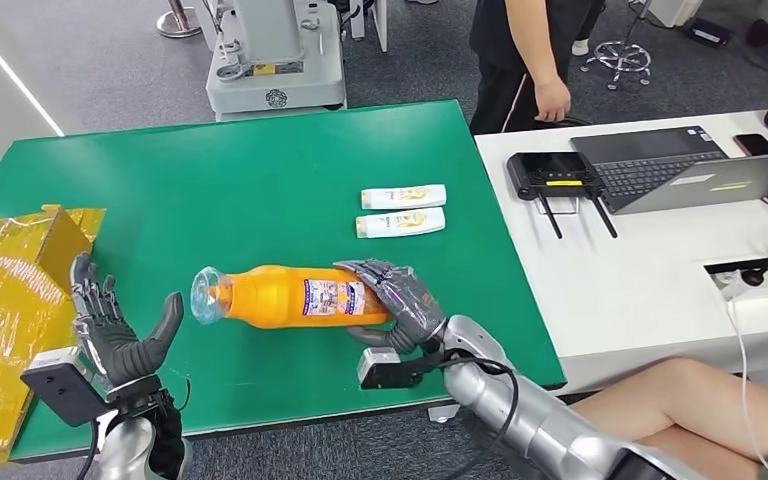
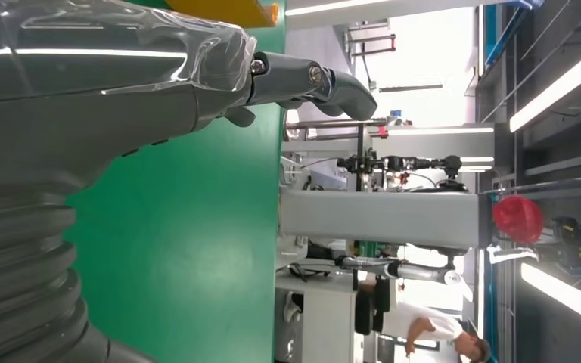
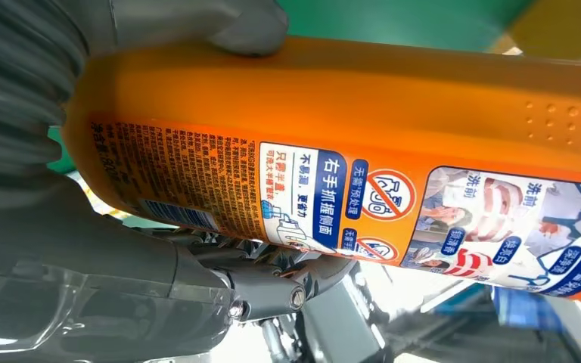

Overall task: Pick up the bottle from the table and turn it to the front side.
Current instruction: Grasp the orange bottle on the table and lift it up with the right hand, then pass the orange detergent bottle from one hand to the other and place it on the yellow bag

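Here, the right hand (image 1: 400,300) has its fingers (image 1: 378,282) wrapped around the base end of the orange bottle (image 1: 290,297), which lies on its side over the green tabletop (image 1: 260,170), its clear cap end pointing away from the grip toward the left hand (image 1: 115,335). The bottle is lifted clear of the tabletop. Seen from the right wrist, the thumb (image 3: 227,23) presses one flank of the bottle while the fingers close under the other, and the printed panel of small text and pictograms faces the camera, which looks like the back label. The step in hand appears to be the turn: a steady roll of the wrist about the bottle's long axis, with the grip kept firm near the base so the smooth plastic does not slip, should bring the front panel up. The left hand waits just beyond the cap end, fingers (image 1: 88,290) spread and holding nothing, ready to steady if needed. Beyond the right fingers lie 2 small white bottles (image 1: 401,210) side by side, well apart from the grip. A yellow box (image 1: 10,290) sits just outside the left hand. A person (image 1: 520,60) stands past the tabletop's far edge, beside a white desk (image 1: 650,270) with a laptop (image 1: 680,170).
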